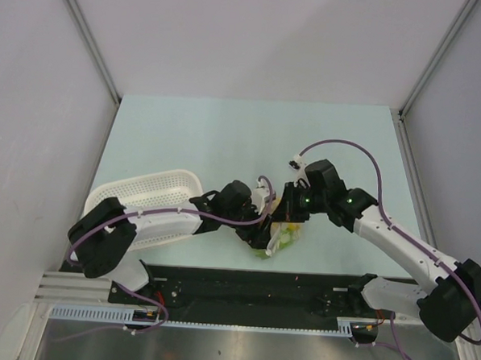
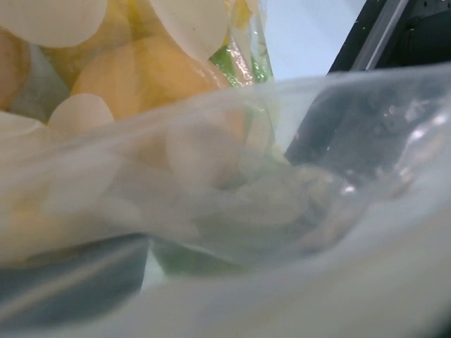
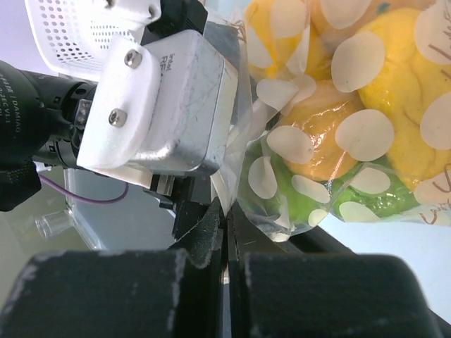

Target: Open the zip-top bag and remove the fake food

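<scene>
The zip-top bag (image 1: 279, 235) is at the near middle of the counter (image 1: 202, 138), between the 2 arms. The fake food (image 3: 402, 105) inside it is yellow, orange and green. The right end effector (image 3: 227, 215) is pinched narrow on the bag's plastic edge. The left end effector (image 1: 265, 207) meets the bag too. Its wrist view is mostly blurred plastic, so I cannot tell its grip. A white basket (image 1: 155, 188) lies to the left.

Zip-top bag (image 3: 282, 183): clear plastic film, glossy, crinkled, printed with matt white dots.
Fake food (image 3: 398, 120): smooth plastic, low sheen.
Basket (image 3: 63, 35): white perforated plastic.
Camera housing (image 3: 190, 105): brushed metal, scuffed.
Mount (image 3: 123, 98): white plastic, smooth.
Right gripper (image 3: 227, 229) fingers (image 3: 106, 296): black, matt, grainy.
</scene>
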{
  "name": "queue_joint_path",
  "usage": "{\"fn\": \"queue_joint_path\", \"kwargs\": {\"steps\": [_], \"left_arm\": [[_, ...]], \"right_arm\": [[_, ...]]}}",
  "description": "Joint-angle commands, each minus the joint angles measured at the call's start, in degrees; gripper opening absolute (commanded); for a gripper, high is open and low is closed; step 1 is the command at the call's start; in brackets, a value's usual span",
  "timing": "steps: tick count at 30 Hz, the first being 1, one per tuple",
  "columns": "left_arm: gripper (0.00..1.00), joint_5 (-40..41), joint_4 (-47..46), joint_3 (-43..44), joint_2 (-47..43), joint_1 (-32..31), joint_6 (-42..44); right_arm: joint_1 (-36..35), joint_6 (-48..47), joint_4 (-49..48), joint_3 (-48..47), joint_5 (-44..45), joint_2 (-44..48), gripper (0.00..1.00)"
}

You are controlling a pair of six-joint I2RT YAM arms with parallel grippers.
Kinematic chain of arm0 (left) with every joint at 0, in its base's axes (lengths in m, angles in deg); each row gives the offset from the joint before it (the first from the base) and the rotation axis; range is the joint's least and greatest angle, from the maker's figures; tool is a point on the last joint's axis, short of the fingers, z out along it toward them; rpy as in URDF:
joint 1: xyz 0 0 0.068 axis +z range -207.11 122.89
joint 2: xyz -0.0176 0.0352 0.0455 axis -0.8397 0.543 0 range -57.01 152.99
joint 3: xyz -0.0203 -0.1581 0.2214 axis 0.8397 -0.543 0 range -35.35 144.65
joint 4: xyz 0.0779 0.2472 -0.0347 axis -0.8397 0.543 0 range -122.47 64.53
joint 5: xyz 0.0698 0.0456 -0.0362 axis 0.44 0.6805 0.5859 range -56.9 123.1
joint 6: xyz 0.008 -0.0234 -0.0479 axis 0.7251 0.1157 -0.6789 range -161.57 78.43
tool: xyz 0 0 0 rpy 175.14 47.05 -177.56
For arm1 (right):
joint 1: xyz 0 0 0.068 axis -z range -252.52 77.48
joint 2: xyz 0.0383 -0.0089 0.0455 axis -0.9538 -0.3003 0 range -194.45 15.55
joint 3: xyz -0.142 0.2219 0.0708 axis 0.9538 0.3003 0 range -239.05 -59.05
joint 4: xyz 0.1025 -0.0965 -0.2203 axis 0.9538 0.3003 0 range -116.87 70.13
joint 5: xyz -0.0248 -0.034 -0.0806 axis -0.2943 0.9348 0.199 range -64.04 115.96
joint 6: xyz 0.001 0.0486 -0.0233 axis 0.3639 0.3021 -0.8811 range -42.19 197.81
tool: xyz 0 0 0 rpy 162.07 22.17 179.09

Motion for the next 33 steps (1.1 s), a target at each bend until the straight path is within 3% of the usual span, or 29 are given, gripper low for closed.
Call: {"fn": "queue_joint_path", "kwargs": {"steps": [1, 7, 15, 25, 27, 33], "left_arm": [[0.38, 6.6, 8.5, 1.4, -3.6, 0.1, 1.9], [0.2, 10.6, 13.8, 6.0, -9.5, 0.1, 4.1], [0.08, 16.9, 14.7, 9.5, -12.0, 0.2, 4.5], [0.04, 20.5, 9.8, 13.6, -14.5, 0.6, 3.3], [0.03, 19.4, 9.4, 14.8, -13.4, 1.2, 1.8], [0.0, 5.9, 11.4, 17.8, -10.8, 5.0, -5.7]], "right_arm": [[-0.2, -1.5, -0.3, 0.2, 0.5, 2.8, 0.0], [-0.2, -1.5, -0.7, 1.9, 1.6, 4.8, 0.0], [-0.2, -0.7, -1.3, 4.0, 2.2, 7.6, 0.0], [-0.3, 0.8, -3.0, 5.9, -0.1, 7.5, 0.0], [-0.3, 1.1, -3.0, 6.3, 0.0, 8.2, 0.0], [-0.1, -0.4, -0.4, 4.2, 4.1, 8.9, 0.0]]}}
